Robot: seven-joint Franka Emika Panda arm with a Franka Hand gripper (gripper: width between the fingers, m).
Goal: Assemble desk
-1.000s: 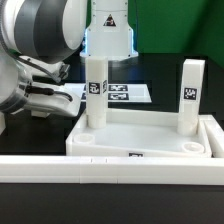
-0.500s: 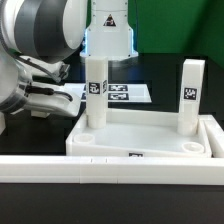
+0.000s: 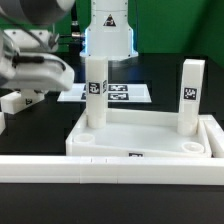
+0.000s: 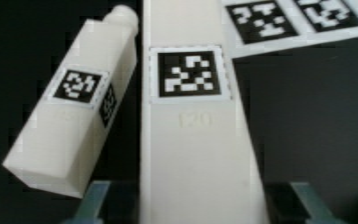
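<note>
The desk top (image 3: 140,150) is a white rimmed tray in the middle of the exterior view. Two white legs stand upright in its back corners, one on the exterior view's left (image 3: 95,95) and one on its right (image 3: 190,95). My gripper (image 3: 22,97) is at the far left of that view, shut on a third leg (image 3: 8,101). In the wrist view this held leg (image 4: 194,110) runs long and tagged away from my gripper (image 4: 204,200). A finger (image 4: 101,200) shows on either side of its near end. Another loose leg (image 4: 69,115) lies beside it on the black table.
The marker board (image 3: 120,93) lies behind the desk top and shows beyond the held leg (image 4: 300,20). A long white border rail (image 3: 110,170) runs along the front, turning up the right side. The robot's base (image 3: 108,25) stands at the back.
My arm has swung up and toward the exterior view's left, uncovering more of the table. The grip on the leg has tightened. The desk top and its upright legs have not moved.
</note>
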